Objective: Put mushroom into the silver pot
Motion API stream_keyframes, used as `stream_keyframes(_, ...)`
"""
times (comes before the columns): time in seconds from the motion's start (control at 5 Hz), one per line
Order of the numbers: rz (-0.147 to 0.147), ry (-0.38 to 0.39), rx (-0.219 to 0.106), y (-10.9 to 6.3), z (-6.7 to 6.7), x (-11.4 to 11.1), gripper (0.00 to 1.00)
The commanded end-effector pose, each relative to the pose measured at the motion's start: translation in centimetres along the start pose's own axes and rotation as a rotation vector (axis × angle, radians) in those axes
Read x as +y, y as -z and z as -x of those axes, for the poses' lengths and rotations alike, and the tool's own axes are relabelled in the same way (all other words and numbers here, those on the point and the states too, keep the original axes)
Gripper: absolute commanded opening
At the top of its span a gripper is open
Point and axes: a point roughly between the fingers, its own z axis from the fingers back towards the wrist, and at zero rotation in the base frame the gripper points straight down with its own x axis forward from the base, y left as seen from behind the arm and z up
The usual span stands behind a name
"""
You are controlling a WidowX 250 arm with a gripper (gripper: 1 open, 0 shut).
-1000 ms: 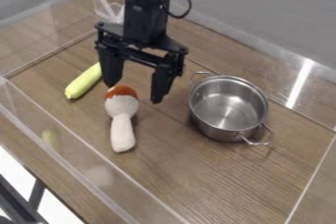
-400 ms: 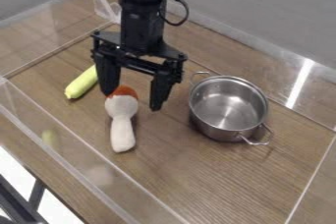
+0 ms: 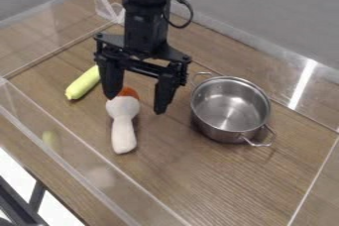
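Gripper (image 3: 138,93) spread wide, pointing down over the cap end of the mushroom (image 3: 123,124).

The jaws stand apart and hold nothing; the mushroom lies on the wooden table (image 3: 212,180) with its orange-brown cap between and just below the fingertips and its cream stem running out toward the camera. The silver pot (image 3: 229,108) sits to the picture-right of the gripper, near but apart from it (interior empty). A yellow piece (image 3: 83,82) lies to the picture-left, also apart. Clear walls (image 3: 27,76) fence the table, with open wood in front of the mushroom and pot. Against the frame one second back, the gripper has shifted slightly lower; mushroom, pot and yellow piece are unmoved.
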Motion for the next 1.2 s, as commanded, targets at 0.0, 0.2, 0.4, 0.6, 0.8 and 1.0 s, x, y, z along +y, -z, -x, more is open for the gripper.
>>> stream_keyframes(0.0,0.009,0.004,-0.029,-0.6,0.0,-0.4,1.0)
stream_keyframes(0.2,0.006,-0.021,-0.025,0.3,-0.2,0.0,1.0)
stream_keyframes(0.4,0.004,-0.05,-0.021,1.3,-0.4,0.4,1.0)
stream_keyframes(0.6,0.007,-0.082,-0.021,2.5,-0.7,0.8,1.0)
stream_keyframes(0.8,0.009,-0.104,-0.021,3.6,-1.0,1.2,1.0)
stream_keyframes(1.0,0.013,-0.117,-0.019,4.1,-1.2,1.4,1.0)
